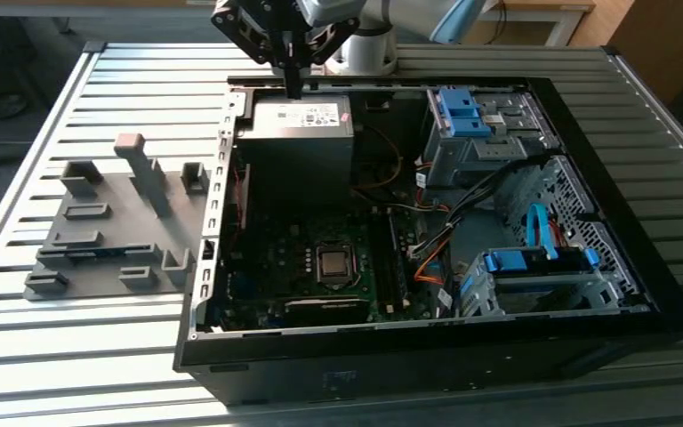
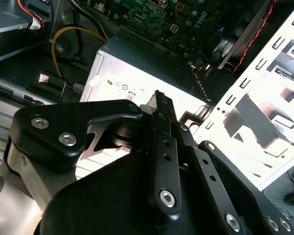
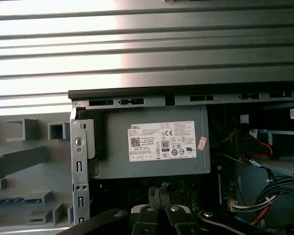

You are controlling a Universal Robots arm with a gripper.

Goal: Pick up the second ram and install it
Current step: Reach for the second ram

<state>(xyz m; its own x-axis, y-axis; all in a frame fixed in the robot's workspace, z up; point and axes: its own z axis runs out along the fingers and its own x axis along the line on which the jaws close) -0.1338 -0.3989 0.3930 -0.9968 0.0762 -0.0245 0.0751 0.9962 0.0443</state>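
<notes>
A slatted metal bench (image 1: 33, 356) spans the scene, its ribs running from the exterior view's left to its right. Hard light glares white off the slats on that left side and along the near edge. Beyond the far edge stands pale wooden furniture (image 1: 546, 20), with a darker brown wooden panel (image 1: 664, 40) at the far right. The floor (image 1: 104, 27) at the far left lies grey, in shade.

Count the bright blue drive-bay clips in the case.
2. One clip is on the far drive bay, to the exterior view's right of the power supply; the other clip is on the near drive cage. Others may be hidden.
</notes>
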